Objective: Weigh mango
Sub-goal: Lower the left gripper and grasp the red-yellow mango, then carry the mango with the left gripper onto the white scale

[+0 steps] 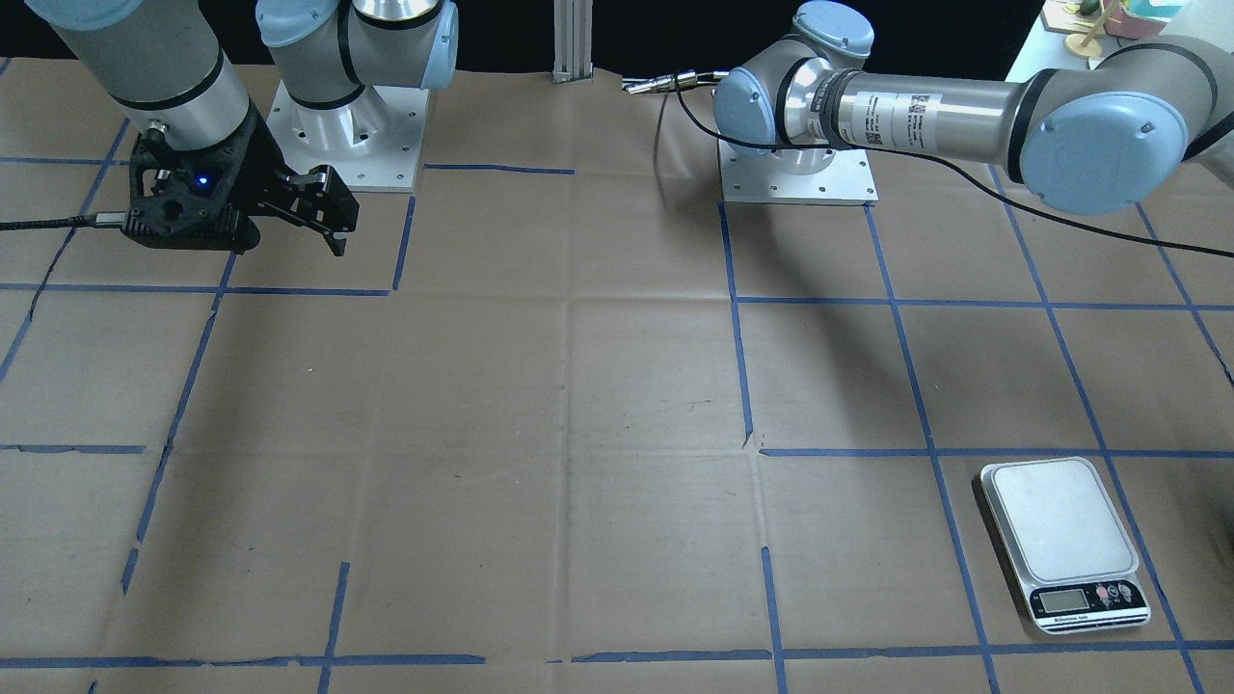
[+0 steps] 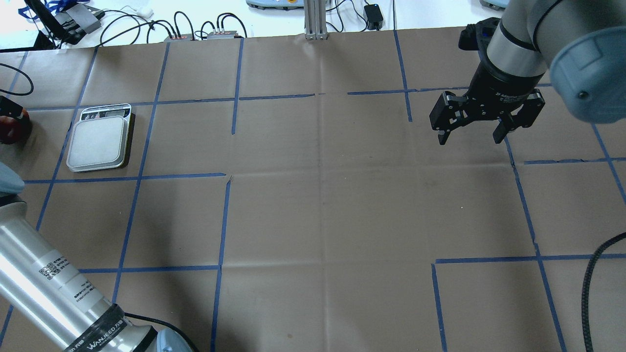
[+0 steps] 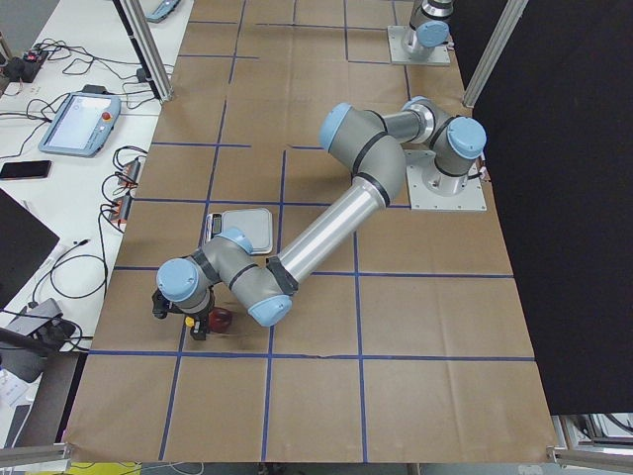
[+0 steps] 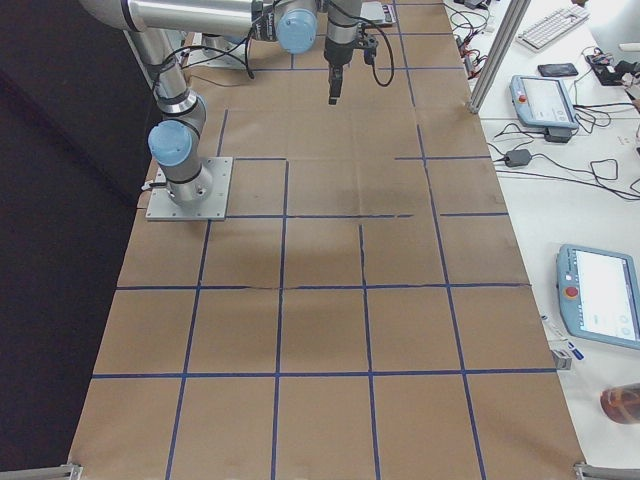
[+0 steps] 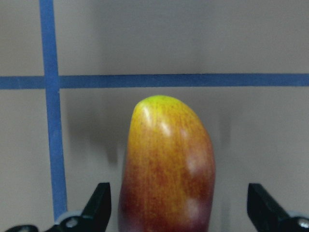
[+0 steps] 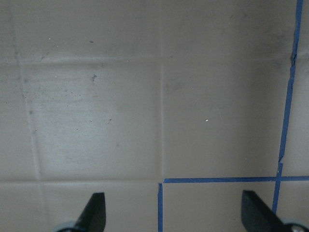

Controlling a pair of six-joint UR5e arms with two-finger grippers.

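The mango (image 5: 166, 169), dark red shading to yellow-green at its far tip, lies on the brown paper table. My left gripper (image 5: 176, 212) is open, with one finger on each side of the mango's red end and gaps on both sides. The mango also shows at the left edge of the overhead view (image 2: 11, 129) and in the exterior left view (image 3: 222, 319) beside the gripper (image 3: 183, 309). The scale (image 2: 98, 143) with its bare silver platform sits a little to the right of the mango; it also shows in the front view (image 1: 1060, 525). My right gripper (image 2: 470, 141) is open and empty above the table, far from both.
Blue tape lines divide the brown paper into squares; one cross lies just beyond the mango's tip (image 5: 50, 82). The arm bases (image 1: 342, 135) (image 1: 795, 169) stand at the robot's side. Cables and teach pendants (image 3: 84, 109) lie off the table.
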